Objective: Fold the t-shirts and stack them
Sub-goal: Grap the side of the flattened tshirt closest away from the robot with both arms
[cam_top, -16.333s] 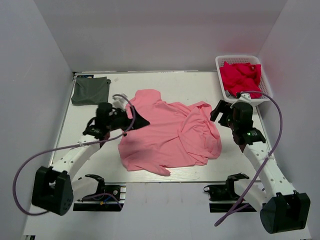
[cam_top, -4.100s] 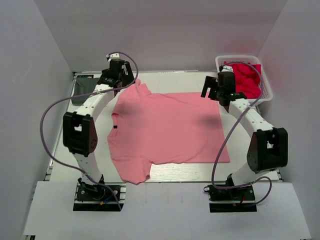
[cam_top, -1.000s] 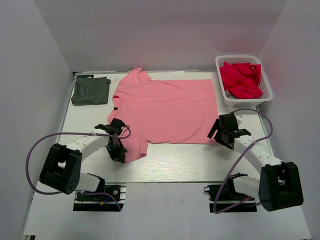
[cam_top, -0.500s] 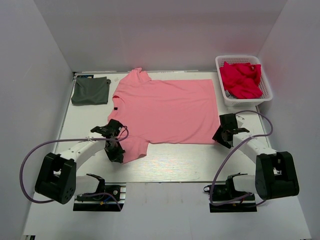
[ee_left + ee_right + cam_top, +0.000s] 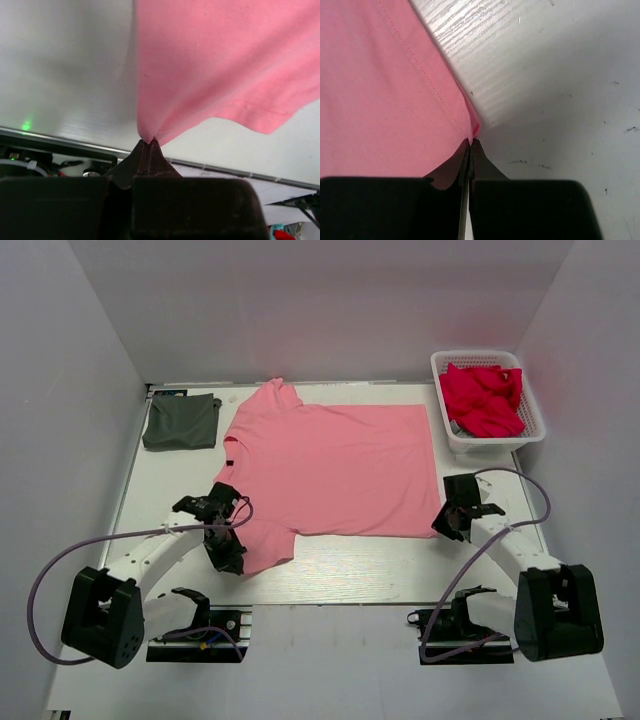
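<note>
A large salmon-pink t-shirt (image 5: 330,465) lies spread flat across the middle of the table. My left gripper (image 5: 228,558) is shut on its near left sleeve, the cloth (image 5: 210,65) drawn to a point at the fingertips (image 5: 148,142). At the shirt's near right corner my right gripper (image 5: 447,523) is shut, pinching the hem corner (image 5: 474,129). A dark grey t-shirt (image 5: 181,422) lies folded as a small square at the far left.
A white basket (image 5: 530,430) holding crumpled red cloth (image 5: 482,398) stands at the far right corner. The table's metal front rail (image 5: 60,142) runs just to the near side of the left gripper. White walls enclose the left, back and right sides.
The right gripper has gone from open to shut on the shirt's near right corner. The left gripper has drawn the sleeve slightly toward the front edge.
</note>
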Tool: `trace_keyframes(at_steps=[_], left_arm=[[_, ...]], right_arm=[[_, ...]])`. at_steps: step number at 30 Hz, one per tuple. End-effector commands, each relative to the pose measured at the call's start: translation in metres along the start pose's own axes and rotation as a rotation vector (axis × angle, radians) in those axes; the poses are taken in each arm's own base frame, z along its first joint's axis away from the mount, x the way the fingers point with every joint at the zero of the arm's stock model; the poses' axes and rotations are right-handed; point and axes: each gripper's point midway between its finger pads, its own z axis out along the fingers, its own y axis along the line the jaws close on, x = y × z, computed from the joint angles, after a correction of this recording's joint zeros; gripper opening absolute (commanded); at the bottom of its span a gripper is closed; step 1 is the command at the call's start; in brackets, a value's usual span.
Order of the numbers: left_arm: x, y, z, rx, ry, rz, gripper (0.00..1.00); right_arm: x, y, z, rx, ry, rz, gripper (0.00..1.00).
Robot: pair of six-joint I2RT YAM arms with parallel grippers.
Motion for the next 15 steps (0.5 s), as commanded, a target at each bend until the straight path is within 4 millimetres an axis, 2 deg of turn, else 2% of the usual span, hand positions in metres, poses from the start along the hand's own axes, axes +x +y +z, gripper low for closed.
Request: trace_keyframes(at_steps=[1, 4, 7, 10, 11, 12, 13, 14, 15], left_arm=[[0.004, -0.002, -0.02, 0.045, -0.009, 0.018, 0.0], [-0.003, -0.016, -0.023, 0.115, -0.043, 0.025, 0.0], [-0.022, -0.044, -0.031, 0.208, -0.096, 0.058, 0.0], [-0.047, -0.07, -0.038, 0.267, -0.165, 0.064, 0.0], [-0.055, -0.076, -0.04, 0.285, -0.186, 0.055, 0.0], [-0.066, -0.092, -0.047, 0.331, -0.21, 0.073, 0.0], [-0.073, -0.1, -0.052, 0.348, -0.226, 0.075, 0.0], [-0.079, -0.104, -0.054, 0.349, -0.241, 0.074, 0.0], [-0.087, -0.11, -0.056, 0.353, -0.262, 0.073, 0.0]], right_arm=[[0.009, -0.008, -0.014, -0.005, 0.011, -0.009, 0.0], [0.007, 0.002, -0.017, -0.059, 0.002, -0.032, 0.0], [-0.002, 0.012, -0.017, -0.096, -0.016, -0.059, 0.0], [-0.009, 0.02, -0.016, -0.11, -0.017, -0.084, 0.0], [-0.017, 0.028, -0.019, -0.13, -0.027, -0.091, 0.0], [-0.022, 0.033, -0.018, -0.133, -0.026, -0.096, 0.0], [-0.021, 0.032, -0.017, -0.126, -0.022, -0.097, 0.0], [-0.033, 0.039, -0.02, -0.135, -0.041, -0.101, 0.0], [-0.034, 0.041, -0.019, -0.133, -0.032, -0.104, 0.0]])
